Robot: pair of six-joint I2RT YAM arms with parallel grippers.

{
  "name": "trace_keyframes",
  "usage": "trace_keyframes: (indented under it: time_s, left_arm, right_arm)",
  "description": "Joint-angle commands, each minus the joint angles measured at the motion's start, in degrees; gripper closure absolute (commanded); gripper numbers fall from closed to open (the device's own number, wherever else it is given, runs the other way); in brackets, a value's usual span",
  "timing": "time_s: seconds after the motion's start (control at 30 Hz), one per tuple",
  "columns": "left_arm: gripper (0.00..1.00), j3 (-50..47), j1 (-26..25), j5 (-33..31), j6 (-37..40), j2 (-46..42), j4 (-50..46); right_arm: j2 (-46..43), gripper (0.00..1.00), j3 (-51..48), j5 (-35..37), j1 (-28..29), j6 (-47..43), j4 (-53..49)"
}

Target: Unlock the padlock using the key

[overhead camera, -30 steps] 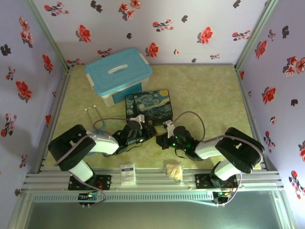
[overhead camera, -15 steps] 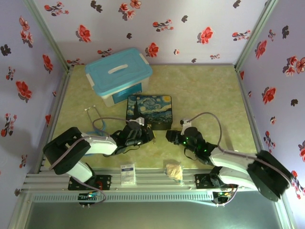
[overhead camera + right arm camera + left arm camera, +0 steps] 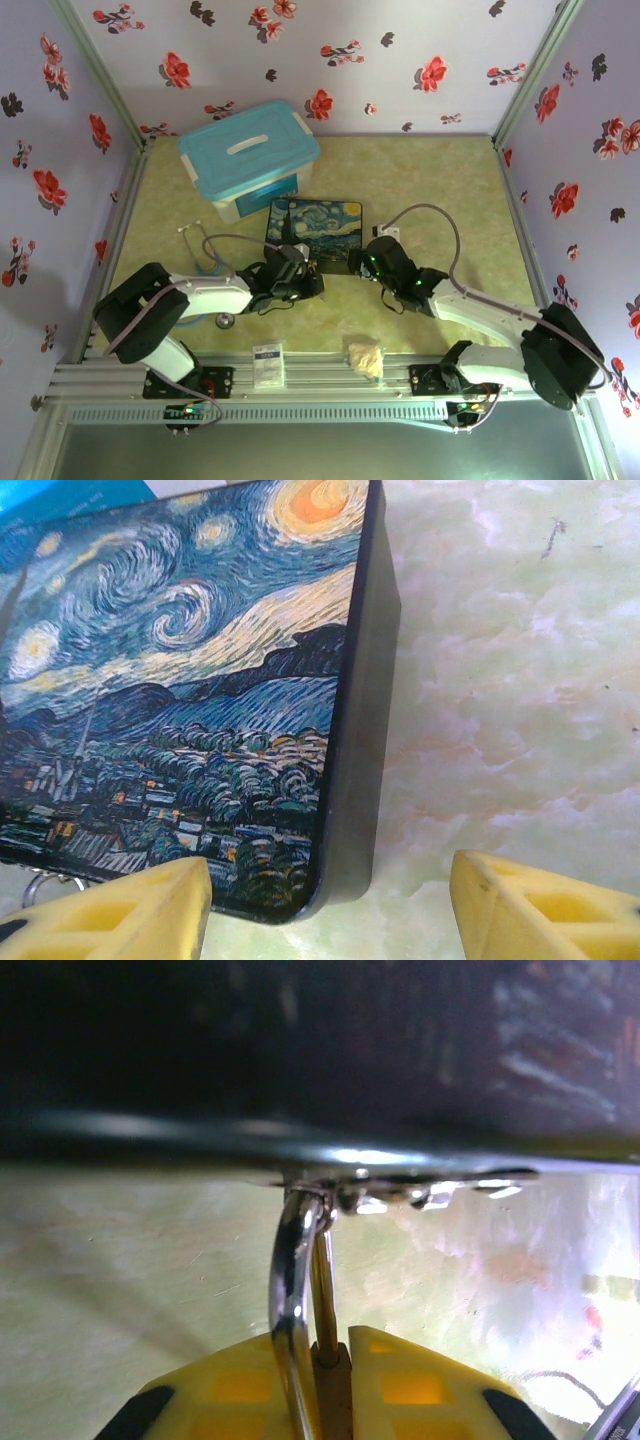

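Across the pale green marbled desk, closed in by lilac walls printed with red and black flowers, two black and white arms reach in from the near edge. Largest of the loose things is one plastic storage box with a turquoise lid and a white handle, standing at the far left. Just in front of it sits one flat box painted with a starry night, its dark side wall facing the arms.

The left hand lies at that painted box's near left corner. In the left wrist view its two yellow fingers are closed together on the padlock. The brass body is pinched between them, and the thin silver shackle curves up to the metal fitting under the box's dark edge, so the padlock hangs from the box.

The right hand is at the box's near right corner. In its wrist view the yellow fingers stand wide apart, holding nothing, with that corner between them.

One stethoscope trails along the left side of the desk, its round silver disc lying near the left arm. One small white card rests on the front rail, its dark print too small to read. One crumpled beige scrap lies to the right of it.
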Motion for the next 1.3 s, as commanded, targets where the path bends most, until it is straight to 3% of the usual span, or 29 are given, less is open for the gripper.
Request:
trace_keyframes:
  time_s: [0.0, 0.2, 0.63, 1.07, 1.27]
  left_arm:
    - [0.91, 1.0, -0.3, -2.9, 5.0, 1.6, -12.6]
    - [0.86, 5.3, -2.8, -10.3, 7.9, 1.8, -22.0]
    - [0.79, 6.4, -3.9, -12.1, 7.4, 5.6, -22.6]
    - [0.76, 9.9, -8.4, -19.8, 7.2, 8.9, -33.3]
    - [0.71, 9.6, -8.8, -19.9, 6.8, 8.7, -33.5]
  right_arm:
    - [2.3, 0.35, 3.9, 1.8, -0.4, -3.1, -3.6]
    - [3.9, 0.35, 5.8, 2.9, -0.3, -4.8, -4.9]
    - [4.7, 0.35, 5.0, 2.9, -0.7, -4.7, -4.1]
    - [5.2, 0.35, 3.1, 2.8, -0.8, -3.3, -3.6]
    - [5.6, 0.35, 3.3, 2.9, -0.9, -3.2, -3.4]
